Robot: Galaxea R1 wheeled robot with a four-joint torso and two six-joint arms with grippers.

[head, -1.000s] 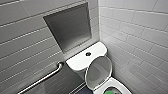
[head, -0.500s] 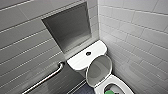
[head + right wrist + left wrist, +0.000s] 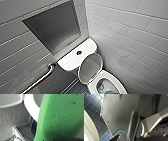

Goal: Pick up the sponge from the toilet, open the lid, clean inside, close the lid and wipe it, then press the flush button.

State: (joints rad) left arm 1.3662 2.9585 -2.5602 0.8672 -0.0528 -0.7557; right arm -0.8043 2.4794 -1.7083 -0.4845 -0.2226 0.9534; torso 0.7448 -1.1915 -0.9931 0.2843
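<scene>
The sponge (image 3: 109, 92) is seen in the head view at the 6 o'clock edge of the bowl (image 3: 110, 83), right where the picture is cut off, so just a bright green sliver of it is caught. In the right wrist view the same sponge (image 3: 60, 119) is shown huge and close, pores and all, with a white curve of the toilet (image 3: 30, 109) behind it. The right gripper is clamped on it, and the left gripper is not.

The lid (image 3: 90, 68) is stood up, greyish underside facing out, at about 10 o'clock from the bowl opening. Just beyond it, at 11 o'clock, the tank (image 3: 72, 58) is set against the wall, with the flush button (image 3: 79, 52) sat in the middle of its flat top.

Further out, a metal grab bar (image 3: 41, 80) is mounted on the grey tiles at roughly 9 o'clock from the toilet, and a recessed grey panel (image 3: 55, 27) is sunk into the wall at 11 o'clock above the tank. White tiled wall (image 3: 130, 37) is found at 3 o'clock. Dark blue floor tiles (image 3: 76, 89) are glimpsed at 7 o'clock of the lid, and again in the left wrist view beside the robot's own dark plate and a blue cable (image 3: 122, 131).
</scene>
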